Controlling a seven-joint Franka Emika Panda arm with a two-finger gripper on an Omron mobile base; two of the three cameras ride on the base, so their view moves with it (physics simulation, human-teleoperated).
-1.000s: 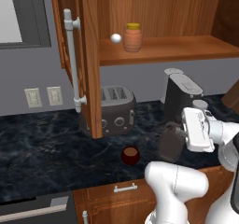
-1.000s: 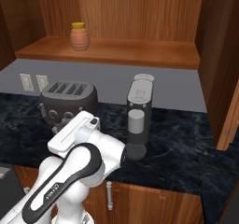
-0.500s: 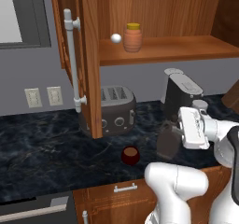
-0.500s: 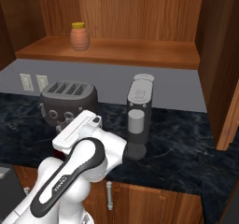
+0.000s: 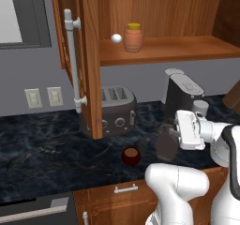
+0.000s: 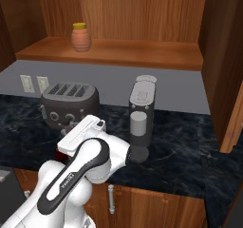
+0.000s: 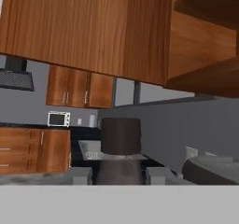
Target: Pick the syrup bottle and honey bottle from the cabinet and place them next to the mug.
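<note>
1. Roughly halfway, judging by the layout: syrup bottle [image 5: 166,143] out of the cabinet [image 5: 89,60] and down at counter level, just right of the mug [image 5: 131,156], near it but apart.
2. Pinched at the neck by the gripper [image 7: 120,171], fingers pressed in on either side just under the dark cap, as seen from the hand camera; held upright.
3. Cannot tell whether the bottle's base touches the dark marble counter [image 5: 42,149] or hangs just above it, the body being blurred in the left base view.
4. Judged as the step in hand: setting the first bottle down beside the mug, then letting go. Release not yet done.
5. Waiting high above and behind the mug: honey bottle [image 5: 133,37], yellow cap up, upright on the cabinet shelf, a small white ball [image 5: 116,38] just to its left.
6. Standing open above and left of the mug: cabinet door with its long silver bar handle [image 5: 72,64], leaving the shelf reachable.
7. Crowding the counter behind the mug: toaster [image 5: 115,109] directly behind, coffee machine [image 5: 183,93] behind and to the right, close to the held bottle.
8. Left to do, as a judgement: free the syrup bottle, reach up for the honey bottle, bring it down next to the mug.
</note>
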